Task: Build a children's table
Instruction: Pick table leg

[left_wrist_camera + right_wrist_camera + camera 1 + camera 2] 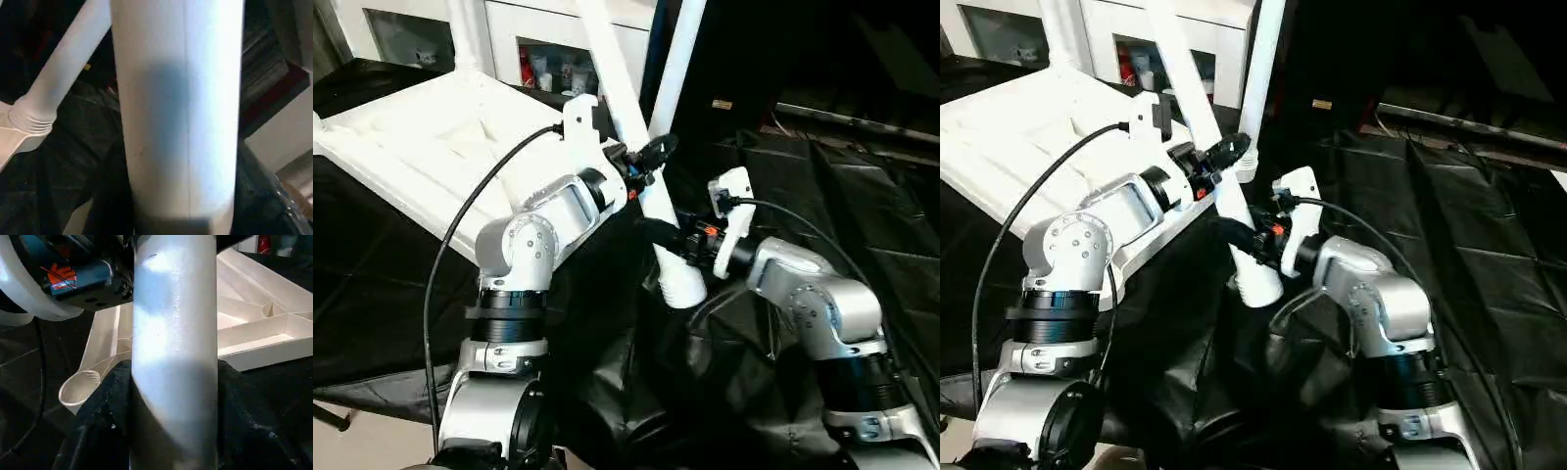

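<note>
Already two legs [680, 59] stand in the far sockets of the upturned tabletop [421, 137] on the left; the left gripper [651, 157] is closing on and the right gripper [656, 233] clamps a loose third leg [641, 162] beside an empty near socket [78, 387], one leg unaccounted for

Tabletop [421, 147]: upside down on work table [862, 196], left. Loose leg [641, 186]: right of it, slanting, between both grippers.
</note>
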